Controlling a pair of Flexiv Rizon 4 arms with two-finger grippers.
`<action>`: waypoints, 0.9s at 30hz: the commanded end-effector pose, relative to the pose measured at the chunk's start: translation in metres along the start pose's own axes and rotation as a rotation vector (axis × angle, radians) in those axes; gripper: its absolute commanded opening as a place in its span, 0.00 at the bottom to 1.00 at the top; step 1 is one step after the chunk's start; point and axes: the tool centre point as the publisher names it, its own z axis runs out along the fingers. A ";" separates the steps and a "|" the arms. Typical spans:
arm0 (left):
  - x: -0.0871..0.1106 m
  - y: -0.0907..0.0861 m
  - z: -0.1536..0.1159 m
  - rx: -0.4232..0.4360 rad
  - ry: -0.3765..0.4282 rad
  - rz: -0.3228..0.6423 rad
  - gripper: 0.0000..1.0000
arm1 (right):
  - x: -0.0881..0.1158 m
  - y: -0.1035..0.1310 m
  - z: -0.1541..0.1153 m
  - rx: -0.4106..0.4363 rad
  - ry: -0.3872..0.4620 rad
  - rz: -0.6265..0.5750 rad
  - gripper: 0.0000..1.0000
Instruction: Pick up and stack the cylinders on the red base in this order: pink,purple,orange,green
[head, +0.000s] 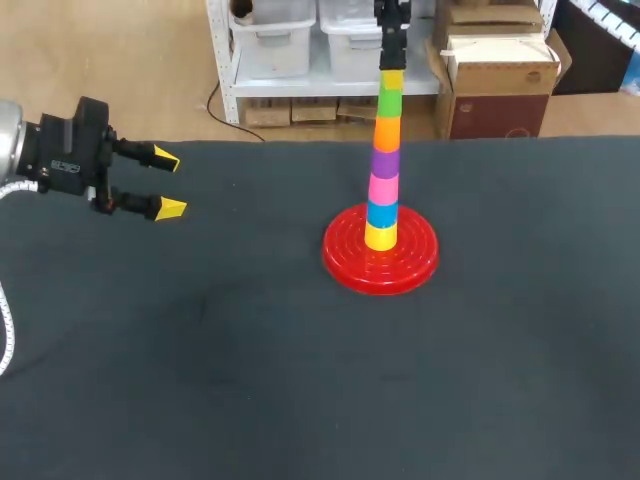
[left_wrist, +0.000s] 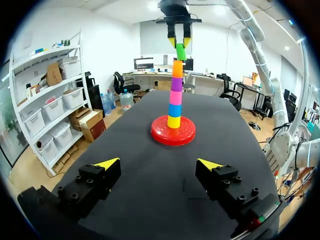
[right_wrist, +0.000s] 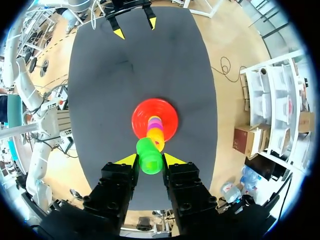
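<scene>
Clamping glossy green cylinder (right_wrist: 149, 156) atop six-colour stack (head: 384, 185): right tool (right_wrist: 151, 160); left tool (head: 168, 183) apart.

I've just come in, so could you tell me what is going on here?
The right gripper is shut on the green cylinder, atop the orange, purple and pink ones stacked on the red base. The left gripper hangs open off to the side, holding nothing.

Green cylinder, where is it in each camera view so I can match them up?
Head view: green cylinder tops the stack, under the right gripper.
Left wrist view: green cylinder atop the stack, far ahead of the left gripper.
Right wrist view: green cylinder clamped in the right gripper.
Shared landmark: the red base.
</scene>
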 end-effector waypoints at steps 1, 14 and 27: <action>0.002 -0.001 0.000 -0.003 -0.005 0.003 1.00 | -0.001 -0.004 0.007 -0.008 0.004 0.002 0.00; 0.002 -0.001 0.000 -0.003 -0.005 0.003 1.00 | -0.003 -0.009 0.010 0.049 0.007 0.026 0.00; 0.002 -0.001 0.000 -0.003 -0.005 0.003 1.00 | 0.000 -0.007 0.017 0.027 0.031 0.040 0.00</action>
